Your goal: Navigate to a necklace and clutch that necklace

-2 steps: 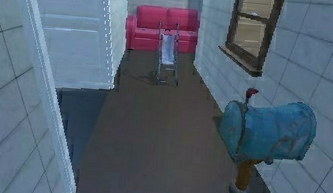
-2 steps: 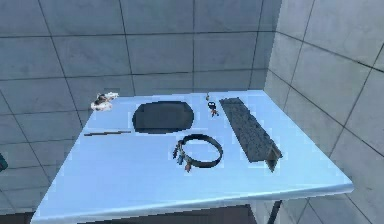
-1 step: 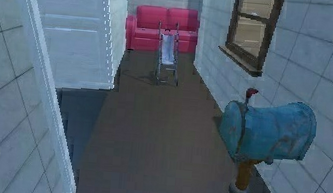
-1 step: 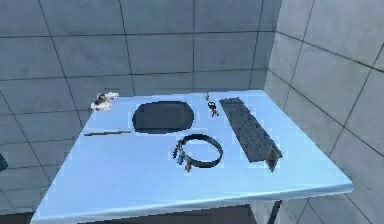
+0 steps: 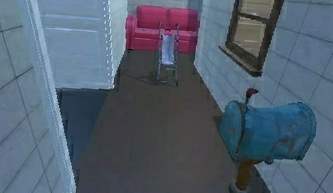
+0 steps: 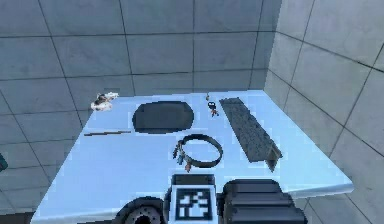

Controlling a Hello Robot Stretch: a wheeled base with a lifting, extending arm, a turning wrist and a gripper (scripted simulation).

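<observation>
In the arm side view I saw a pale blue desk set against a grey tiled wall. The necklace lay on it as a dark loop, toward the near edge and about midway across, just beyond the arm's white marker square. Farther out lay a dark oval pad, and to the loop's right a long dark flat bar ran slantwise. A small white crumpled thing sat near the far left corner. The pincer showed as a dark lump at the bottom edge, left of the marker. I could not make out its fingers, so I could not tell their spread or whether it held anything. Ahead, a dark-floored corridor led to a pink sofa, with a blue mailbox on a post at the forward view's right.
</observation>
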